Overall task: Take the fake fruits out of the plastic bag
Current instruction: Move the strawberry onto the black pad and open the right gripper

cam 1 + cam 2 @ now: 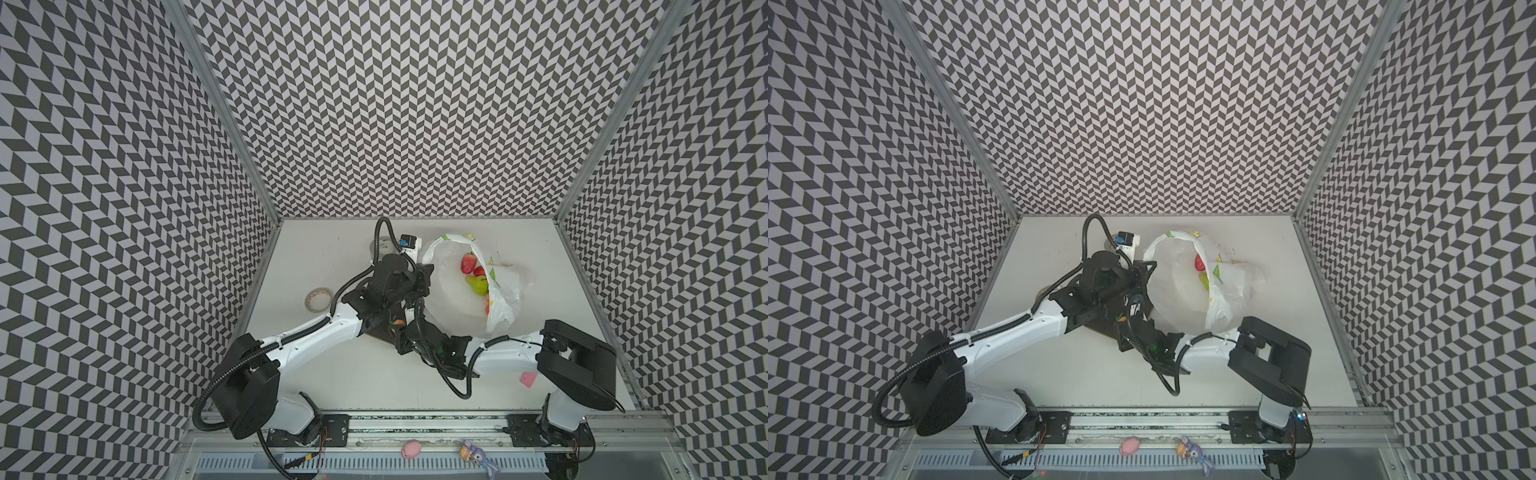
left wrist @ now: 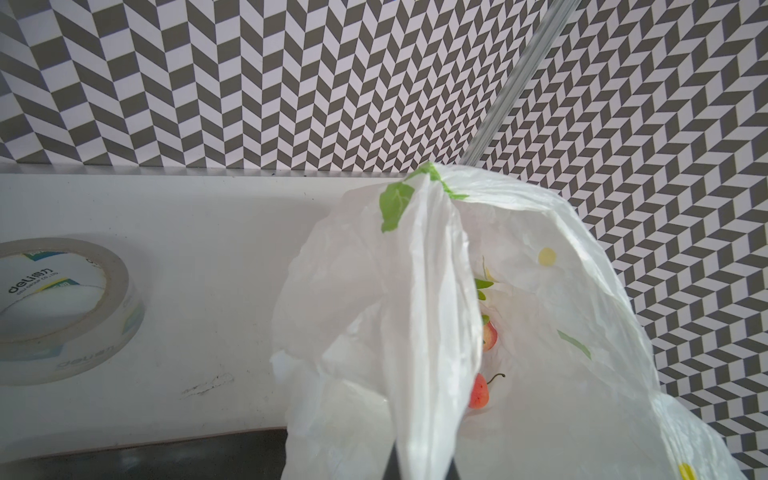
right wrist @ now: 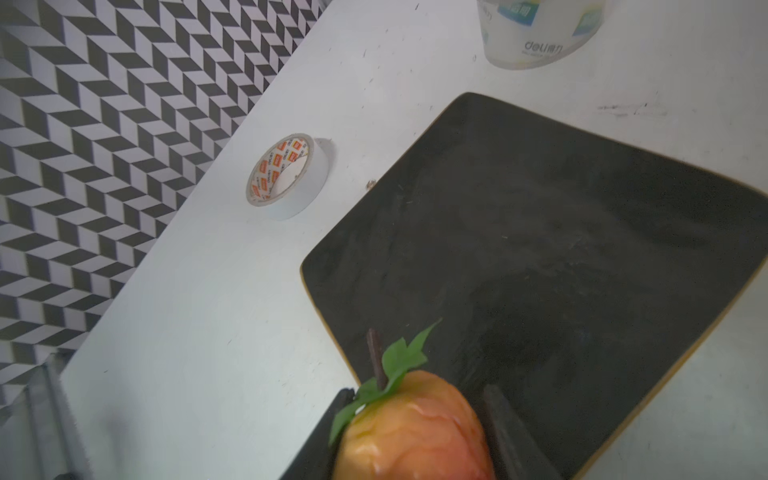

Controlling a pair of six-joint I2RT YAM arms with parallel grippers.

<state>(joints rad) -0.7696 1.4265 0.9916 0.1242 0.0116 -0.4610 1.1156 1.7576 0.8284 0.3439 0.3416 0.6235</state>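
Peach [image 3: 415, 436] gripped by right pincer [image 3: 417, 390] at black tray [image 3: 561, 216]'s edge; left pincer [image 2: 422, 465] clamps bag [image 2: 353, 291] holding strawberries [image 1: 468, 263], perhaps a pear [image 1: 478, 284].

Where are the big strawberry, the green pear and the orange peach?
big strawberry [image 1: 468, 263]: in a top view, on its red middle.
green pear [image 1: 478, 285]: in a top view, on its body.
peach [image 3: 415, 428]: in the right wrist view, on its orange skin.

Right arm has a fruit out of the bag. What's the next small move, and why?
Probably ease the right gripper a little further over the black tray, then open it. It is shut on the peach-coloured fruit at the tray's edge, while the left gripper pinches the plastic bag open, with a strawberry and a green pear inside.
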